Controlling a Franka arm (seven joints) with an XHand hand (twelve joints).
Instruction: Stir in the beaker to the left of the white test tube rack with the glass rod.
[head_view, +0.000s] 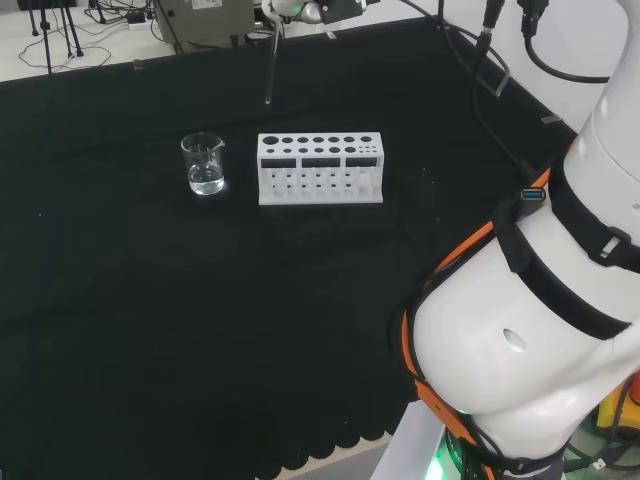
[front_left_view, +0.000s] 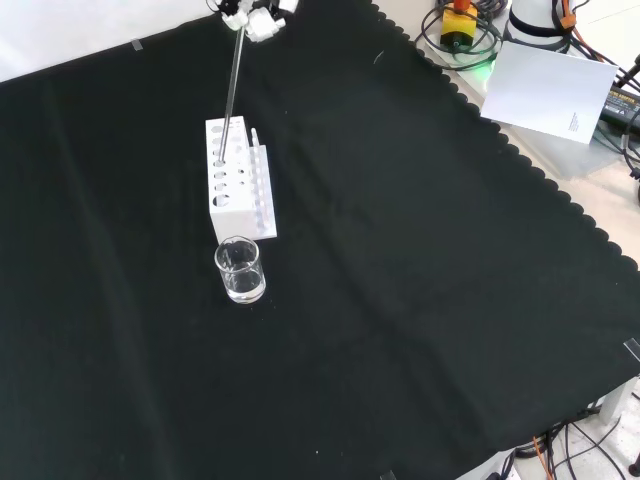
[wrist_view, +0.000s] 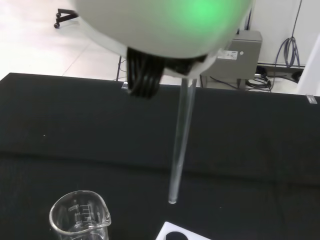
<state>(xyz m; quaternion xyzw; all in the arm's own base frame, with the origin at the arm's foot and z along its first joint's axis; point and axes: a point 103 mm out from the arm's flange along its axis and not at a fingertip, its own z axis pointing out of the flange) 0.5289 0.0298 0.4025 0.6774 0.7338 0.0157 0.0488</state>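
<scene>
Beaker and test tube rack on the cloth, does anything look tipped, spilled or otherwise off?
Nothing stands out. The beaker stands upright with clear liquid in its bottom, the white test tube rack sits level beside it, and the hand holds the glass rod above the cloth.

We see open cloth (head_view: 200, 330) all round the beaker (head_view: 204, 164) except on its right in the head view, where the rack (head_view: 320, 167) stands near.

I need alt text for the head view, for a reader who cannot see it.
A hand at the top edge holds a glass rod hanging above black cloth. Below stand a white test tube rack and, left of it, a small glass beaker with clear liquid.
</scene>
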